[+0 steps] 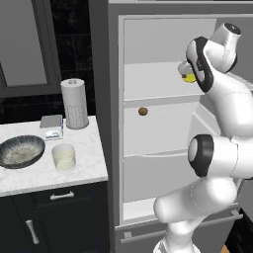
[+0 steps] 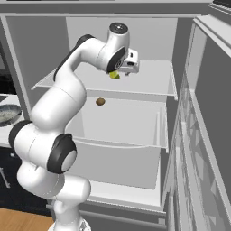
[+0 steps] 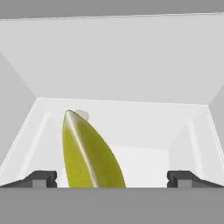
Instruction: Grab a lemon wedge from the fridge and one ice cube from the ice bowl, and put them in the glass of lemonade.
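The tall plain grey fridge (image 1: pixel 114 123) stands open, with a small round brown item (image 1: pixel 143 111) on a white shelf. On the counter, the wide shallow dark bowl (image 1: pixel 21 150) sits beside the short clear glass of pale lemonade (image 1: pixel 63 157). The gripper (image 3: pixel 112 178) is spread wide. The yellow-green pointed lemon wedge (image 3: pixel 89 153) lies between its tips on the upper shelf; contact cannot be told.
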{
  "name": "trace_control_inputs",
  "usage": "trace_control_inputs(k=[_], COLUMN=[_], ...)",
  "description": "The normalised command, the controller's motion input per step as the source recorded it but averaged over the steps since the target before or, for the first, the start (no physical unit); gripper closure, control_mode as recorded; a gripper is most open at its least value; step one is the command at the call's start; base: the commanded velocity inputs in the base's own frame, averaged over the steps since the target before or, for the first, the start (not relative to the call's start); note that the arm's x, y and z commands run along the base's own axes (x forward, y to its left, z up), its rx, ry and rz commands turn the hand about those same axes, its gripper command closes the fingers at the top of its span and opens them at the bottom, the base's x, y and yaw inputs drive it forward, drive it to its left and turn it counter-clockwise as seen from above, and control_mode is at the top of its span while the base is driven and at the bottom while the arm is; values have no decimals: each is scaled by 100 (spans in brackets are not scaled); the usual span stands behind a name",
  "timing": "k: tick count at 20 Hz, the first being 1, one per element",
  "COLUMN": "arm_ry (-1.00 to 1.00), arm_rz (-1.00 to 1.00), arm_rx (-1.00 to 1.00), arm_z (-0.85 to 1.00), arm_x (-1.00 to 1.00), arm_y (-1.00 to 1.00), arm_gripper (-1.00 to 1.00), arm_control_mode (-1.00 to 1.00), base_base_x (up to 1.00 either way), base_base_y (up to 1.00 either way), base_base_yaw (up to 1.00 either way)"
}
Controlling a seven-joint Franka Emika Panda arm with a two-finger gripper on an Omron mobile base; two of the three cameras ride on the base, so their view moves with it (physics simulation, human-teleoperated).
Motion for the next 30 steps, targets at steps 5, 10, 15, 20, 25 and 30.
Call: trace_control_inputs(k=[5,10,15,20,25,30], arm_ry=[2,3,0,0,0,-2], arm_rz=[9,17,16,4,0,0], arm_rx=[-2,0,0,0,0,0], arm_z=[4,-19,-33,-8,0,-1], arm_x=[4,-6,0,0,-1,-23], arm_y=[5,9,5,0,1,0], arm_gripper=[-100,-100,-100,-100,100,100], arm_control_mode=[-100,-100,-100,-100,-100,-100], base_base_x=[0,0,0,0,0,0], base_base_y=[0,0,0,0,0,0], base_base_yaw=[0,0,0,0,0,0])
